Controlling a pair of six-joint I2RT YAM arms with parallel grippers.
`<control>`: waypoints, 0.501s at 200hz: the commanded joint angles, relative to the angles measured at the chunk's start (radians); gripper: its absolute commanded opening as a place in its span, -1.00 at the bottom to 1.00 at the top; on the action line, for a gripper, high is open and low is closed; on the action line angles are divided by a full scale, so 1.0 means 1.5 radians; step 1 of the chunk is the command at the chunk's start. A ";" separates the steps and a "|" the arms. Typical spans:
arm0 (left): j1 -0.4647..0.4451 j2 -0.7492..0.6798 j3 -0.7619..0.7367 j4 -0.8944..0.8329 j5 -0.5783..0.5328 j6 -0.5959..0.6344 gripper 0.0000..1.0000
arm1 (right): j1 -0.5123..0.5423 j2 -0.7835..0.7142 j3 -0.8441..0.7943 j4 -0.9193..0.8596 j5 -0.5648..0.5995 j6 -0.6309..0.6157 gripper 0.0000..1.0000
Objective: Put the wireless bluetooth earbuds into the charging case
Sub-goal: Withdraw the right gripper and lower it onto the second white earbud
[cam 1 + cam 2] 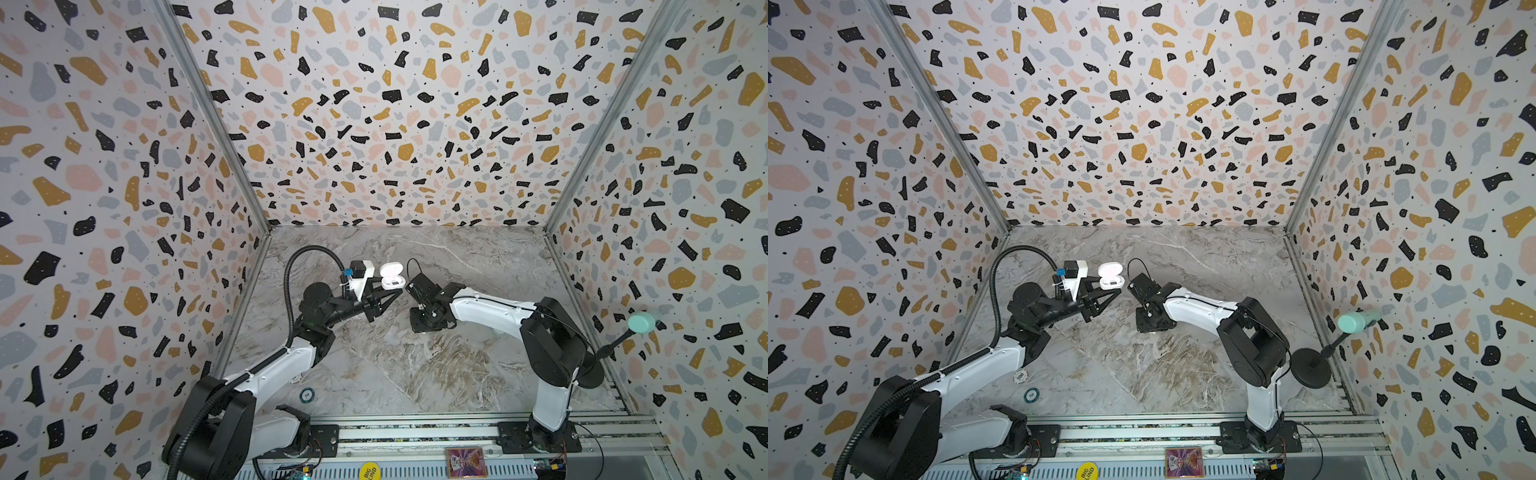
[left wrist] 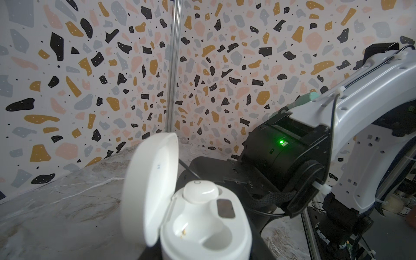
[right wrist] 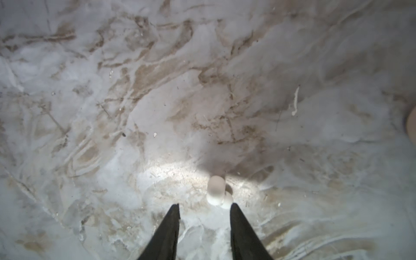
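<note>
My left gripper (image 1: 392,291) is shut on the white charging case (image 1: 392,276) and holds it above the marble table with its lid (image 2: 150,184) swung open. One white earbud (image 2: 199,191) sits in the case's far slot. The near slot (image 2: 202,231) is empty, its gold contacts showing. My right gripper (image 3: 204,206) points down at the table, open, with nothing between its fingers. A second white earbud (image 3: 216,191) lies on the marble just past the fingertips, closer to the right-hand finger (image 3: 238,220). In both top views this earbud is hidden under the right wrist (image 1: 428,311).
Poker chips (image 1: 1020,376) (image 1: 1031,395) lie by the left arm's base. A mint-green object on a black stand (image 1: 641,323) rises at the right wall. A card (image 1: 465,461) and a yellow disc (image 1: 370,471) rest on the front rail. Patterned walls close in three sides.
</note>
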 commanded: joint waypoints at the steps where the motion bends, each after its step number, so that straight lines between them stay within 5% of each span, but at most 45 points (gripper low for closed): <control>1: 0.005 -0.014 -0.006 0.043 0.003 -0.002 -0.36 | -0.001 0.011 0.024 -0.004 0.022 0.008 -0.25; 100: 0.008 -0.016 -0.005 0.043 0.003 -0.003 -0.36 | -0.003 0.054 0.021 0.006 0.029 -0.004 -0.45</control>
